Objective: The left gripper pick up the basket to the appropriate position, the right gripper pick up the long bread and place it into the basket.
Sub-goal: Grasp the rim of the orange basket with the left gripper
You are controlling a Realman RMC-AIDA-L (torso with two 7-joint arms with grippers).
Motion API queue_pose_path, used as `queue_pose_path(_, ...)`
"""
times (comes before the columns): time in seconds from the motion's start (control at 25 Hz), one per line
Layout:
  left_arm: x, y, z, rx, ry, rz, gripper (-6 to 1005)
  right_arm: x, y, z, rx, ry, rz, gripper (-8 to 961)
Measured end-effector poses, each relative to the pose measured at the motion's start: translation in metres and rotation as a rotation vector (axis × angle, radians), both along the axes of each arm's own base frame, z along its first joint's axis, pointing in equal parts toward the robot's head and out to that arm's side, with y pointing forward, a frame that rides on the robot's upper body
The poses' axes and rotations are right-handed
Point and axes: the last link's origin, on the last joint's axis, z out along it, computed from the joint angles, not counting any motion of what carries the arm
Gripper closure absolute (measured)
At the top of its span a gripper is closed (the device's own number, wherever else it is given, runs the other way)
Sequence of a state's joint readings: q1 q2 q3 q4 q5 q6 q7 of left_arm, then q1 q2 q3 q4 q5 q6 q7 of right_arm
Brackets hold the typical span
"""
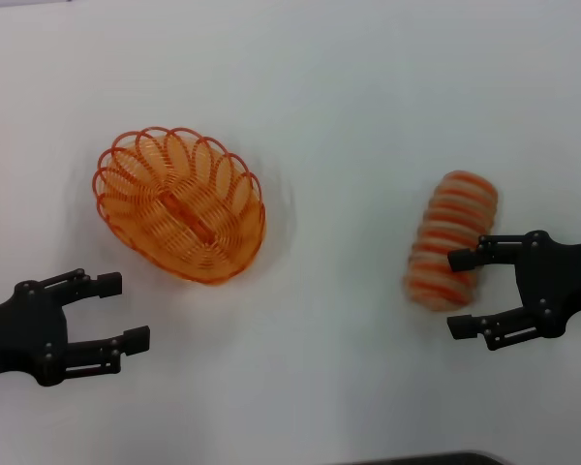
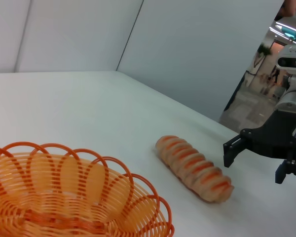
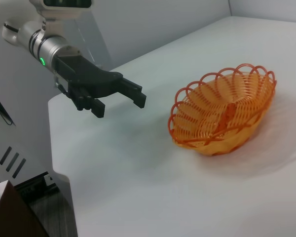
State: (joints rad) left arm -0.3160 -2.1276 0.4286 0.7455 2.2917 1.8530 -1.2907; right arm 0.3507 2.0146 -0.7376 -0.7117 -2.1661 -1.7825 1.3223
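The orange wire basket (image 1: 181, 203) sits empty on the white table at centre left; it also shows in the left wrist view (image 2: 69, 197) and the right wrist view (image 3: 222, 111). My left gripper (image 1: 124, 310) is open and empty, near the table's front left, a short way in front of the basket; it also shows in the right wrist view (image 3: 121, 101). The long striped bread (image 1: 452, 239) lies on the table at right, also in the left wrist view (image 2: 195, 168). My right gripper (image 1: 460, 293) is open, its fingers hovering just beside the bread's right side without closing on it (image 2: 256, 165).
The white table (image 1: 339, 97) spreads around both objects. Its front edge shows at the bottom of the head view (image 1: 426, 457). A table corner and dark floor show in the right wrist view (image 3: 59, 182).
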Motion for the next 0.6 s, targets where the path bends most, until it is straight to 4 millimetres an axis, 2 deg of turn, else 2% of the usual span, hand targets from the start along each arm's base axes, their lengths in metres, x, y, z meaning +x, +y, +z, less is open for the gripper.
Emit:
queue_pose_path(0.52, 0.0010, 0.0028, -0.0009, 0.004, -0.005, 0.002, 114, -0.0004, 0.0011, -0.0006, 0.002, -0.001, -0.001, 6)
queue_pose_path(0.6, 0.0010, 0.0083, 0.0032, 0.041, -0.023, 0.033, 114, -0.0007, 0.0010, -0.0012, 0.002, 0.000, -0.001, 6)
